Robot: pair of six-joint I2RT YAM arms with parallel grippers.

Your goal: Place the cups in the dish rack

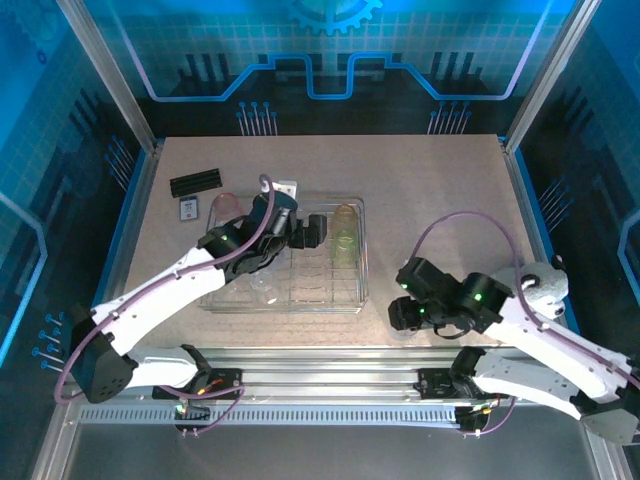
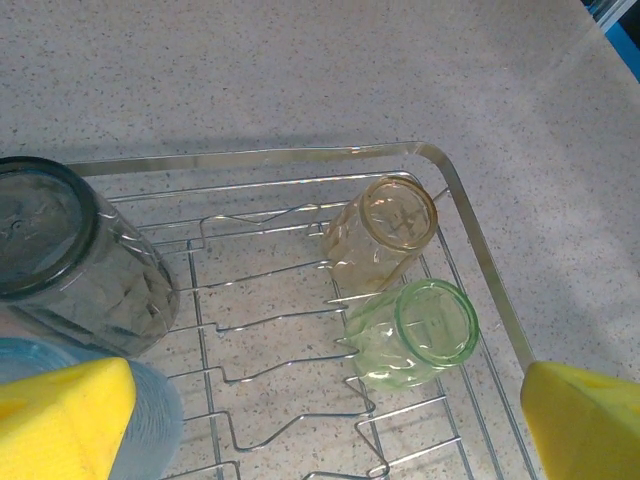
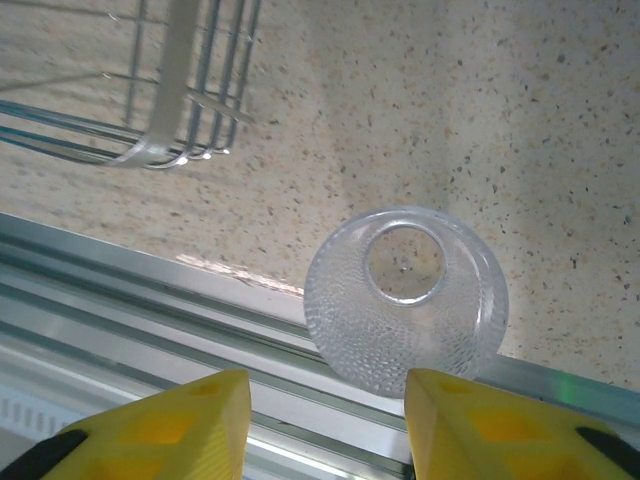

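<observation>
Because right gripper [image 3: 328,400] hangs unclenched short of clear dimpled plastic cup [image 3: 405,300], closing could knock it off near edge of tabletop [image 3: 480,90].

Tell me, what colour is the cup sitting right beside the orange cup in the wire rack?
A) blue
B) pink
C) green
C: in the left wrist view, a green cup sits in the dish rack right beside the orange cup.

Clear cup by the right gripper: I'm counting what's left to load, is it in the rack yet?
Out. The clear cup sits on the table, apart from the dish rack corner.
</observation>
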